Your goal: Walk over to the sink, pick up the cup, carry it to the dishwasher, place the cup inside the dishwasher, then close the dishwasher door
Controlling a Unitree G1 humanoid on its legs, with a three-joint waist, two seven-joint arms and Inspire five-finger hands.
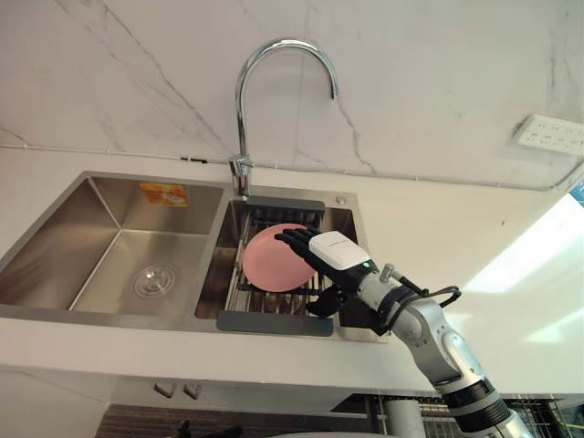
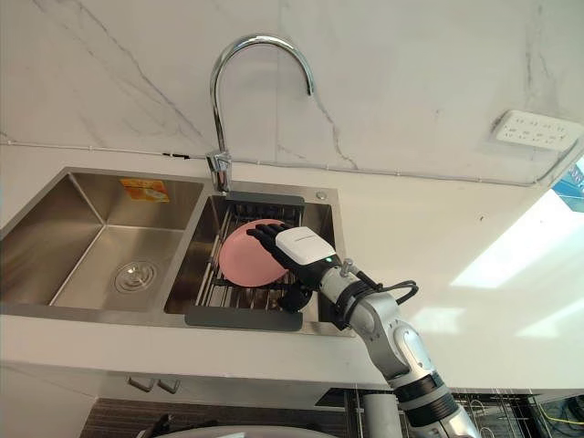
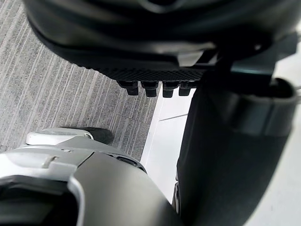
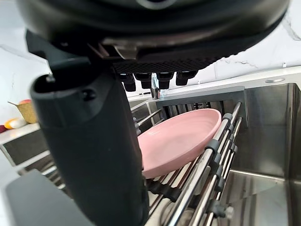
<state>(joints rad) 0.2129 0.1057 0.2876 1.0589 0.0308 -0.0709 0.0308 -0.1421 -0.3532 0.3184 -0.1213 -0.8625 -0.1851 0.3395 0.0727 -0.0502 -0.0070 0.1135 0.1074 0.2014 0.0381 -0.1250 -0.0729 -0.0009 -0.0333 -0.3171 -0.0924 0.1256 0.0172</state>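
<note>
A shallow pink dish (image 1: 266,263) leans on a wire rack (image 1: 274,303) in the sink's right basin; no cup is visible. My right hand (image 1: 334,256) is at the dish's right edge, with straight fingers (image 1: 290,240) lying over its top and the thumb (image 1: 321,305) below its rim, not closed on it. The right wrist view shows the same dish (image 4: 183,136) on the rack bars (image 4: 207,174) just past the thumb (image 4: 94,141). My left hand (image 3: 141,42) hangs over the grey floor with relaxed fingers, holding nothing.
A tall curved faucet (image 1: 243,100) stands behind the divider between the basins. The left basin (image 1: 109,228) holds nothing but its drain (image 1: 152,281). White counter runs to the right, and a wall socket (image 1: 550,132) is on the marble backsplash.
</note>
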